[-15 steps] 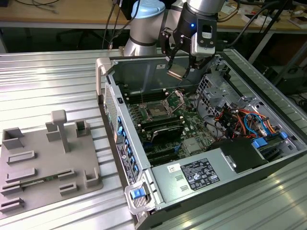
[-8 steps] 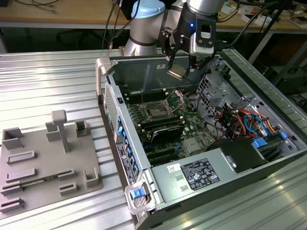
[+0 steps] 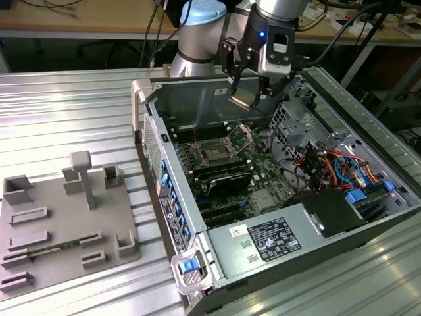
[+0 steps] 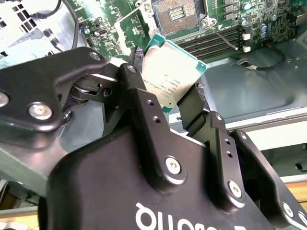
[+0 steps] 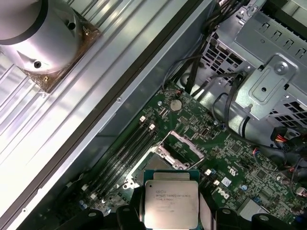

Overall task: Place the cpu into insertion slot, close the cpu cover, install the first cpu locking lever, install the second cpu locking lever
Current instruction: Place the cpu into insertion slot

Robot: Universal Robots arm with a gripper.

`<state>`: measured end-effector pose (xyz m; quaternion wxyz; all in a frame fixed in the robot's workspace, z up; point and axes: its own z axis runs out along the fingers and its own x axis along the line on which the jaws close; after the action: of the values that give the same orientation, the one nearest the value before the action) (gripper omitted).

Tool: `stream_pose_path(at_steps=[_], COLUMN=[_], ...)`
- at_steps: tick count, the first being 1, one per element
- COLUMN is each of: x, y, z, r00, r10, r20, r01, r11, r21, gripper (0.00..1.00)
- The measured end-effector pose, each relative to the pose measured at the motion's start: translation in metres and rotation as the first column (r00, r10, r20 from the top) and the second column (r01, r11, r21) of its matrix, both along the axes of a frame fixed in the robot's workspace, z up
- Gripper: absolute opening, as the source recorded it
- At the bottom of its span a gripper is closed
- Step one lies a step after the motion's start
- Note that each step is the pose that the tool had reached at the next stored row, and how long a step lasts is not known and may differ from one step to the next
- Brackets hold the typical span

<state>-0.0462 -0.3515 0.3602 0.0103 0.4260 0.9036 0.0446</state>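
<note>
The pincer [image 3: 242, 97] holds the one cpu [image 3: 240, 101] by two opposite edges, its two fingers [image 4: 144, 108] pressed on the green rim, so the silver top is left free. I judge this grip is chosen so that the cpu can go flat into its seat. The cpu hangs in the air, a little tilted, above the open computer case [image 3: 152, 141], well apart from the board and more or less over the insertion slot [image 3: 215, 152]. That one slot is dark and has nothing in it. The one cpu cover [image 3: 241, 136] stands raised on its hinge beside it, which leaves the way from above open. In the second wrist view a thin wire lever [image 4: 221, 36] lies released next to the slot; a second one I cannot make out for sure. The case lies on its side on the ribbed metal surface [image 3: 66, 112], probably so that the board faces upward. One grey holder plate [image 3: 62, 227] rests on the exterior view's left, apart from the case.
</note>
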Motion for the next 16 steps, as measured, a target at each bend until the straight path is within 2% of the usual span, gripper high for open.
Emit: stream_pose_path(at_steps=[8, 16], x=[-0.0004, -0.0006], y=[0.0000, 0.0000], z=[-0.0001, -0.0001], r00=[0.9982, 0.9942], r10=[-0.060, -0.108], r20=[0.0000, 0.0000], r01=[0.060, 0.108], r11=[0.9982, 0.9942], r21=[0.0000, 0.0000], gripper=[0.55, 0.55])
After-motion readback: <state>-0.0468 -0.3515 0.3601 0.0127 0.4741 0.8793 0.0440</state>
